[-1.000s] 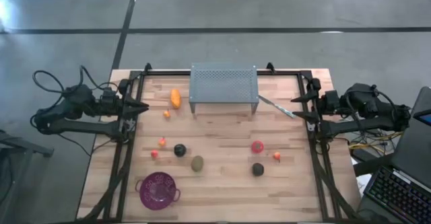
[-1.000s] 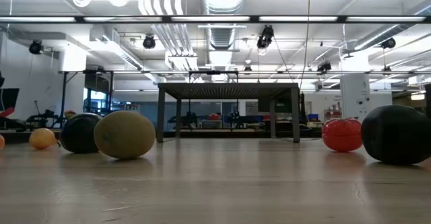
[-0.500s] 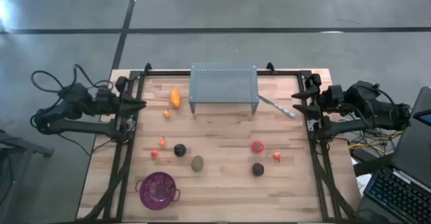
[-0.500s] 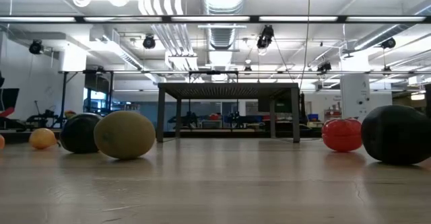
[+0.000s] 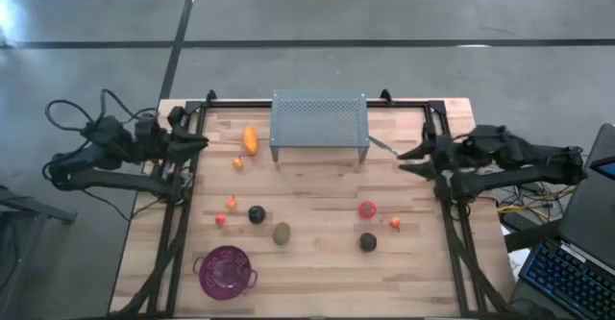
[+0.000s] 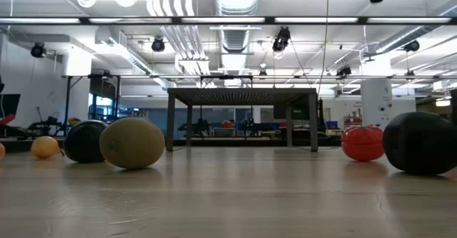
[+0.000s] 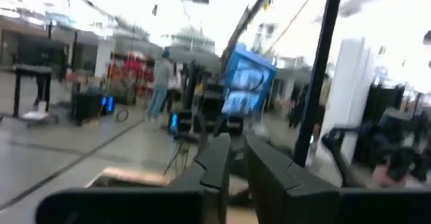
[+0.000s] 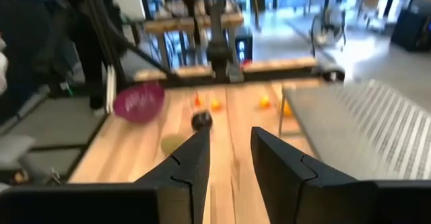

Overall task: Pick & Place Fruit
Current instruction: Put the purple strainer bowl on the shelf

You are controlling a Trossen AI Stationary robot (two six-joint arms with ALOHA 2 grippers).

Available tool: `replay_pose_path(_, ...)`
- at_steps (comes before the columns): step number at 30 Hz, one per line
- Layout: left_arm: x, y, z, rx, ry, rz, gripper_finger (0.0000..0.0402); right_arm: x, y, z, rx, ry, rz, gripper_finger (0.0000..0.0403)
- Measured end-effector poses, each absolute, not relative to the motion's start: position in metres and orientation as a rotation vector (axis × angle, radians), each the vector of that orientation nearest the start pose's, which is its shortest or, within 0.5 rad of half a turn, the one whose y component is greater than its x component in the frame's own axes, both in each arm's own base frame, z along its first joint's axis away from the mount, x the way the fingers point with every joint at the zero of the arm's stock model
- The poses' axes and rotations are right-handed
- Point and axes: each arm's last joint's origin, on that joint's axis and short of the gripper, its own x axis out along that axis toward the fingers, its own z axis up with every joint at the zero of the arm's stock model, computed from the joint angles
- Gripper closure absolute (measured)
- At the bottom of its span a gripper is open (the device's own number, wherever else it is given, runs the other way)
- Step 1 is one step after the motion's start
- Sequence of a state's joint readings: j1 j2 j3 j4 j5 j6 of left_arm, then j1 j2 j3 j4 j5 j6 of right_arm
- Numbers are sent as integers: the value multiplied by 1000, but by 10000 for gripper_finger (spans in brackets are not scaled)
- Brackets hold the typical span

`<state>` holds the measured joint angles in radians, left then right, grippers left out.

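Nothing is held yet: the fruit lies scattered on the wooden table (image 5: 317, 190), so this looks like the start of a first reach. The right gripper (image 5: 411, 160) hangs above the table's right edge, near the thin silver utensil (image 5: 382, 147) beside the grey perforated rack (image 5: 319, 121), and its wrist view shows the two fingers (image 8: 188, 163) parted by a modest gap with nothing between them, aimed down the length of the board toward the fruit. The left gripper (image 5: 199, 144) sits at the left edge, just off the board; its wrist view shows the fingers (image 7: 214, 163) drawn nearly together and empty, pointing out into the room, though that arm is already moving. The elongated orange fruit (image 5: 251, 140) and a small orange ball (image 5: 237, 163) lie left of the rack; two small red balls (image 5: 231, 203), a near-black round (image 5: 257, 214) and the brown-green oval (image 5: 281, 233) cluster above the purple perforated bowl (image 5: 225, 271). On the right, a red fruit (image 5: 367, 209), a tiny red-orange ball (image 5: 395, 223) and the second near-black round (image 5: 368, 242) lie closest to the right arm, so one of these seems its likeliest first target.
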<state>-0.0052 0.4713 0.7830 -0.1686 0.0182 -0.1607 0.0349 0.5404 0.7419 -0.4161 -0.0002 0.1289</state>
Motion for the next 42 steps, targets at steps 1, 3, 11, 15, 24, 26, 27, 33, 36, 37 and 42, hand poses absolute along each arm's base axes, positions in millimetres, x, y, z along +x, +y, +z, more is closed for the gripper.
replay_pose_path(1, 100, -2, 366, -166, -96, -59, 330, 119, 4, 322, 127, 237, 19, 305)
replay_pose_path(3, 114, -4, 358, -194, -6, -78, 299, 126, 4, 315, 131, 276, 16, 312)
replay_pose_path(11, 153, -21, 324, -259, 403, -259, 144, 134, 5, 302, 125, 344, 12, 347)
replay_pose_path(15, 160, -41, 304, -274, 610, -327, 141, 133, 5, 298, 154, 368, 4, 364)
replay_pose_path(24, 153, -103, 298, -259, 807, -300, 178, 133, 5, 293, 177, 385, -2, 386)
replay_pose_path(26, 149, -114, 296, -271, 852, -266, 184, 133, 5, 292, 181, 387, -3, 390)
replay_pose_path(27, 147, -119, 294, -278, 869, -252, 186, 133, 5, 291, 182, 389, -4, 391)
replay_pose_path(33, 142, -139, 283, -348, 962, -167, 193, 134, 5, 286, 183, 399, -6, 388)
replay_pose_path(36, 144, -141, 272, -377, 1037, -69, 193, 135, 5, 285, 198, 399, -10, 389)
replay_pose_path(37, 145, -142, 269, -390, 1063, -42, 193, 135, 5, 284, 204, 401, -11, 391)
replay_pose_path(42, 147, -149, 258, -461, 1182, -17, 198, 135, 5, 282, 219, 411, -15, 394)
